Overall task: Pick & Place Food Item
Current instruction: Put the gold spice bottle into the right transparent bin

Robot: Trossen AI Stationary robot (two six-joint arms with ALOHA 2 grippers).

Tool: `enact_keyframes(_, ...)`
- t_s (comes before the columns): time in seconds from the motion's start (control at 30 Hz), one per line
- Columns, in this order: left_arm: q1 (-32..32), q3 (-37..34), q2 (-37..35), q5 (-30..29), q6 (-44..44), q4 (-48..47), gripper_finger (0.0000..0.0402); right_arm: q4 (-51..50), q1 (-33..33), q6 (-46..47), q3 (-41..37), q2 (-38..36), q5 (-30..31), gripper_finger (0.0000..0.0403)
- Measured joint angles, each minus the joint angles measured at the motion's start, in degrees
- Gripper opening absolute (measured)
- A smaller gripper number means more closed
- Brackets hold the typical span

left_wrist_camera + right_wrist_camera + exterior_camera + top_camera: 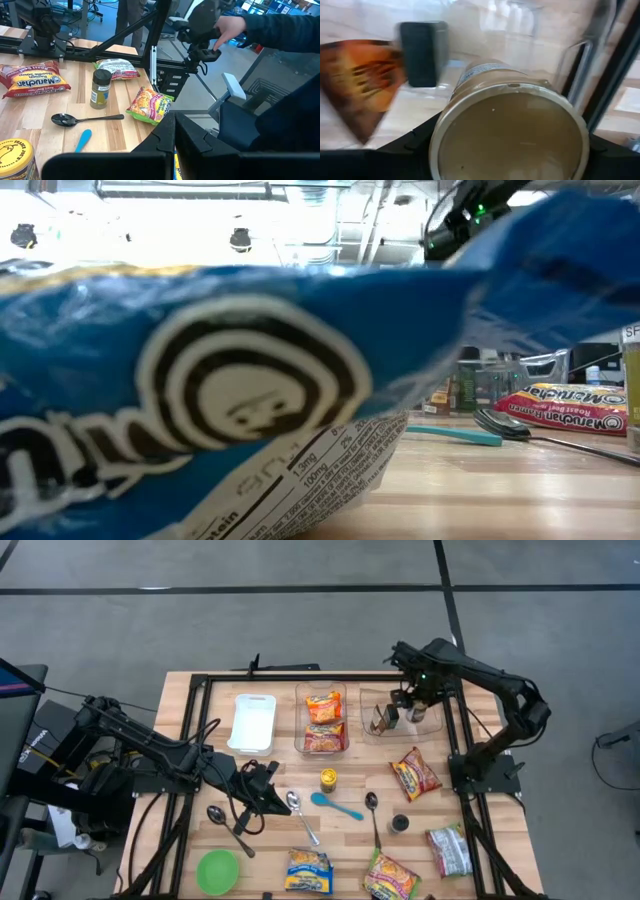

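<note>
In the right wrist view a tin can (510, 135) with a pale label fills the space between my right gripper's fingers, its flat metal end facing the camera. My right gripper (413, 705) points down over the clear bin (368, 732) at the table's far right. In that bin a dark box-like tin stands beside an orange-brown packet (360, 80). My left gripper (268, 790) waits shut over the table's near left, close to two spoons, and holds nothing. My right gripper pinches the can by its round side wall (442, 125), one finger (415, 145) on each side. The fingers come from above and point down. The can stands upright in the hold. Whether its bottom rests on the bin's floor I cannot tell.
A second clear bin (300, 745) holds two ramen packets; a white tray (252, 722) lies left of it. A yellow jar (328, 778), spoons, a blue spoon (336, 805), a green bowl (217, 870) and several packets lie nearer. A blue packet (200, 400) blocks the low view. A person's hand (230, 27) shows beyond the table.
</note>
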Motion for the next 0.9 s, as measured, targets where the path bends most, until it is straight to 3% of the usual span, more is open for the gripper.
enact_keyframes(0.43,0.01,0.0,0.0,-0.02,0.0,0.0,0.0,10.09,-5.07,-0.41,-2.89,0.0,0.17,0.0272)
enact_keyframes(0.67,-0.01,0.0,0.0,-0.02,0.0,0.0,0.0,11.1,-4.16,4.06,-3.58,0.0,0.18,0.0272)
enact_keyframes(0.9,0.0,0.0,0.0,-0.01,0.01,0.01,0.0,15.88,-1.46,8.29,-11.24,0.02,-1.29,0.0272)
